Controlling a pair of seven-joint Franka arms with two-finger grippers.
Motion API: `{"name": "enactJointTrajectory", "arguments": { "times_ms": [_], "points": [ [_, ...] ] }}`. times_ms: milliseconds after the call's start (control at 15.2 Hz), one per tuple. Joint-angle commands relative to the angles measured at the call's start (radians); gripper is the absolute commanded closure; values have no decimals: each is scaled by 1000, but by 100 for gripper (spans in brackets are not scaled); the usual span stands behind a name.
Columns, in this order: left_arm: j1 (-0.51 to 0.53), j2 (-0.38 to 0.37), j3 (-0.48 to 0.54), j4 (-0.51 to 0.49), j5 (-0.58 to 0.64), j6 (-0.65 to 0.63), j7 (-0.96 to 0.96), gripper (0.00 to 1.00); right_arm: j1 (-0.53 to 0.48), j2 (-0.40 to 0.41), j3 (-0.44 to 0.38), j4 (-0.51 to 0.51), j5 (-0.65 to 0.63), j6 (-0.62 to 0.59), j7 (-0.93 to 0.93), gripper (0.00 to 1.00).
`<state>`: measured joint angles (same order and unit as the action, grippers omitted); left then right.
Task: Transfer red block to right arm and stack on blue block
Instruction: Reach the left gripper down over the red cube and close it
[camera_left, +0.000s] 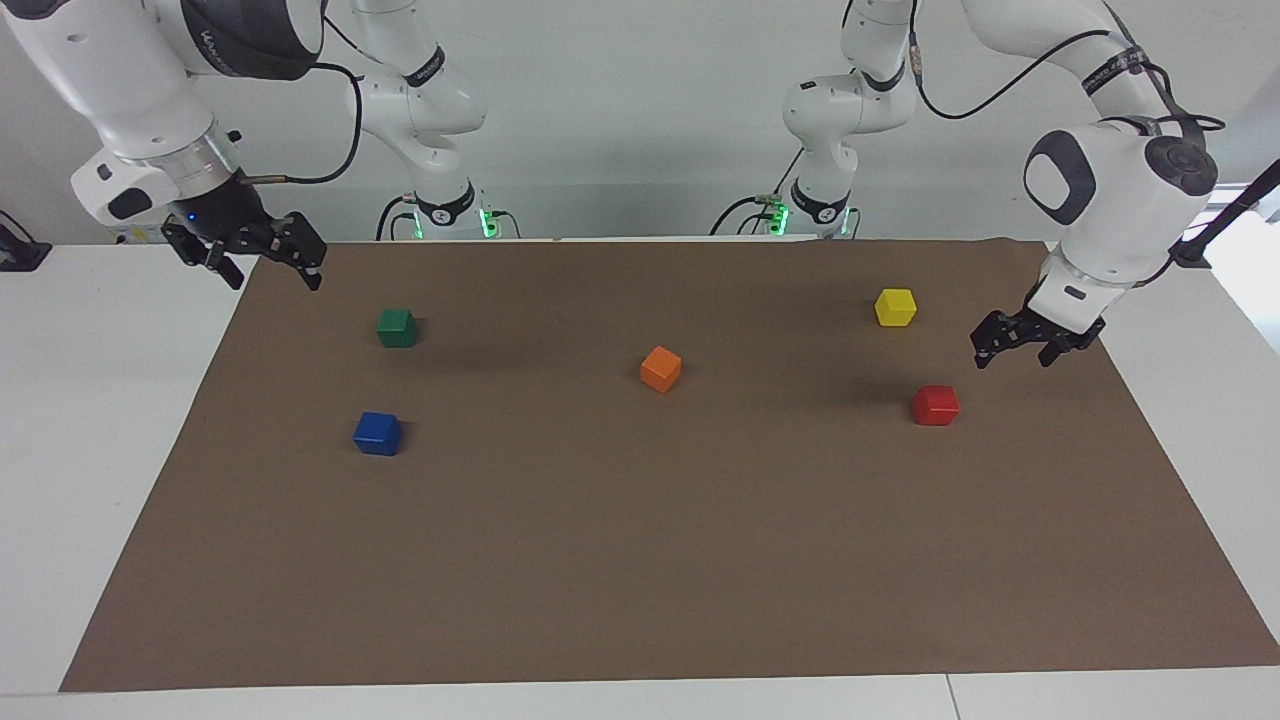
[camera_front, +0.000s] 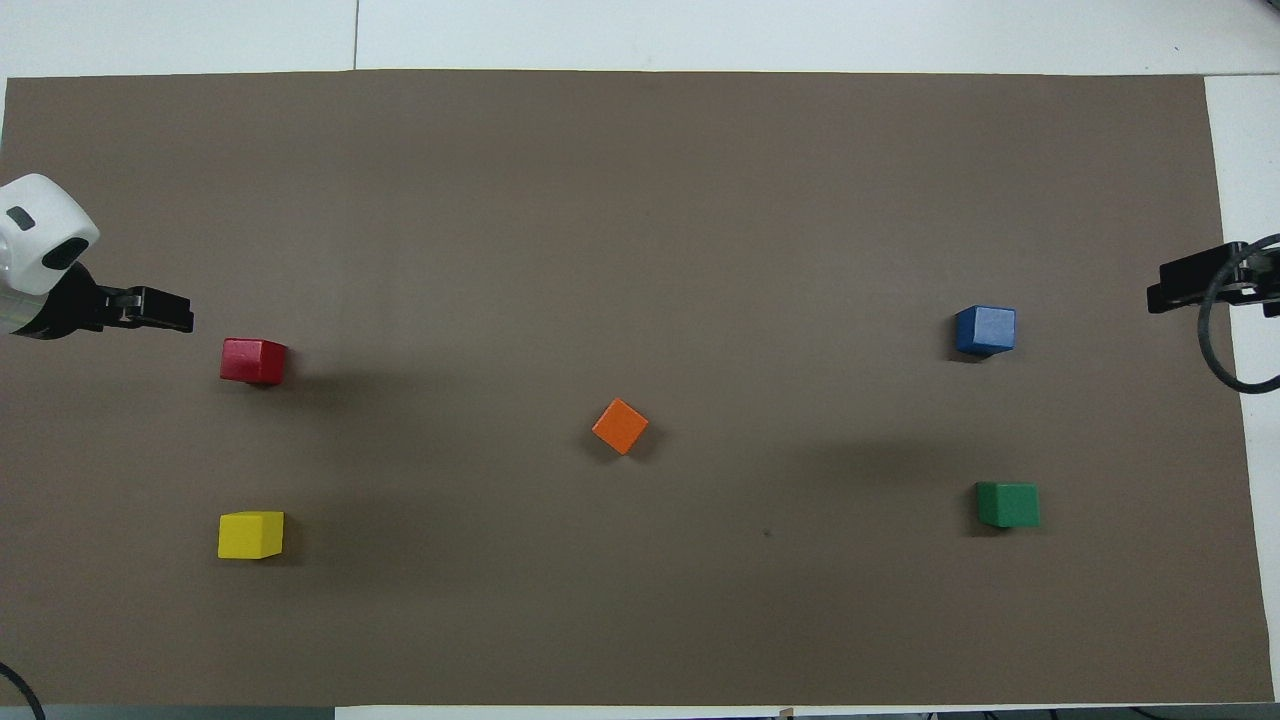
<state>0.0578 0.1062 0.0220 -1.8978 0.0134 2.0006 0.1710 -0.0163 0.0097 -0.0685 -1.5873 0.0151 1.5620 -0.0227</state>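
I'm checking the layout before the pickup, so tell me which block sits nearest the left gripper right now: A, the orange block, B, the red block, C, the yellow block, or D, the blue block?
B: the left gripper, open and empty, hangs close beside the red block at the left arm's end of the table, with the yellow block a bit farther off.
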Motion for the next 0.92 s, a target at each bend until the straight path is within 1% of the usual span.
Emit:
{"name": "enactJointTrajectory", "arguments": {
  "times_ms": [0, 132, 526, 855],
  "points": [
    [-24, 24, 1, -30, 13, 56, 4, 0, -1, -33, 3, -48, 16, 4, 15, 0],
    [-24, 27, -1, -90, 13, 140, 10, 0, -1, -33, 3, -51, 16, 4, 35, 0],
    [-29, 27, -1, -201, 13, 236, 12, 0, 1, -39, 3, -63, 16, 4, 46, 0],
    [-29, 56, -2, -224, 13, 257, 12, 0, 12, -39, 3, -63, 16, 9, 49, 0]
  ]
}}
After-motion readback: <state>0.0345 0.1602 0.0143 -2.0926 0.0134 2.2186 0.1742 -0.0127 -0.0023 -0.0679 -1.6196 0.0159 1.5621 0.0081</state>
